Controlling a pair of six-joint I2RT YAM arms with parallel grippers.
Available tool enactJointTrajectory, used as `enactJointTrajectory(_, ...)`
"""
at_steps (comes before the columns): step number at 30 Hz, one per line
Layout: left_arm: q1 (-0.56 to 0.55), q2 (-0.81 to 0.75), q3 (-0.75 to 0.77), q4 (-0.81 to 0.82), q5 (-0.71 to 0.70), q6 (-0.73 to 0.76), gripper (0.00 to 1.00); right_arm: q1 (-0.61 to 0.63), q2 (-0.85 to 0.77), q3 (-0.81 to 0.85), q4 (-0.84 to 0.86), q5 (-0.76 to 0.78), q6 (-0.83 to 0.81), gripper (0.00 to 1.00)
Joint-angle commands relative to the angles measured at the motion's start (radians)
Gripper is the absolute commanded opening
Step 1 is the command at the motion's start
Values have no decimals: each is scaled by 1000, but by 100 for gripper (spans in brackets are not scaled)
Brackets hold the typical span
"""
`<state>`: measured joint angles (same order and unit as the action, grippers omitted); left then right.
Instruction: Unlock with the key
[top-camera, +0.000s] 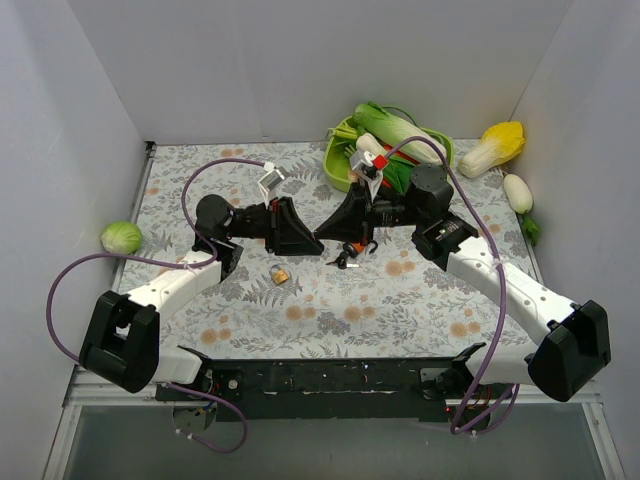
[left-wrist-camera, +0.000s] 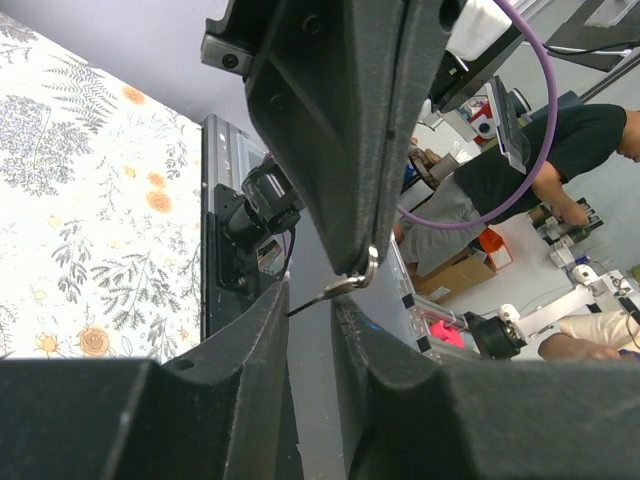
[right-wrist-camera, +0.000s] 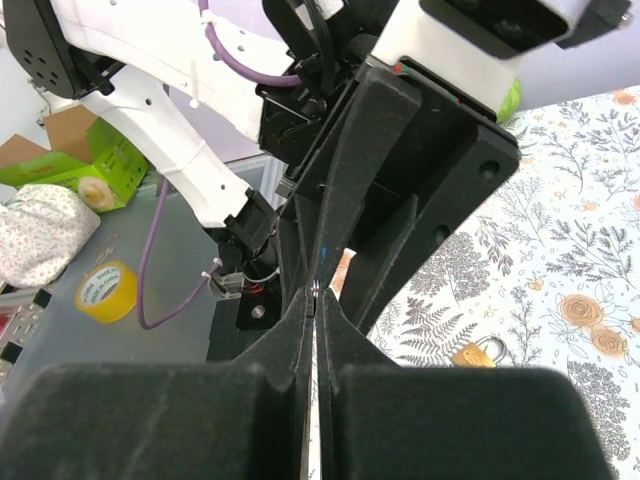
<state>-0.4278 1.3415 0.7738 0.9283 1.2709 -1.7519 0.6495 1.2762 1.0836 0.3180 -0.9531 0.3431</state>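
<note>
- Top external view: the left gripper (top-camera: 312, 243) pointed right, its fingers a slit apart and holding nothing.
- The right gripper (top-camera: 324, 233) met it tip to tip, pinched on a metal key (left-wrist-camera: 360, 275).
- A dark piece lay just beside those tips on the right arm's side; its axis was unclear.

Worktop (top-camera: 420, 300) is showing a grey leaf print with orange flowers. Padlock (top-camera: 281, 273) is reading brass-gold. Bowl (top-camera: 338, 165) is showing lime green, cabbage (top-camera: 121, 237) pale green. Left arm (top-camera: 175, 285) is showing white shells with black joints.
</note>
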Motion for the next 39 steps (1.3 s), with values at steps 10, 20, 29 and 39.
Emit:
enactJointTrajectory(10,-5,-39,15,55,16,-15,32,-21,-3,-28,75,-22,34,1)
enactJointTrajectory(20,-5,-44,10,61,5,-12,19,-30,-1,-42,89,-26,43,1)
enactJointTrajectory(29,-3,-41,9,26,12,3,0,-40,-14,-53,85,-26,43,1)
enactJointTrajectory(39,-5,-64,71,-543,19,374,0,-89,-47,-53,17,-39,34,49)
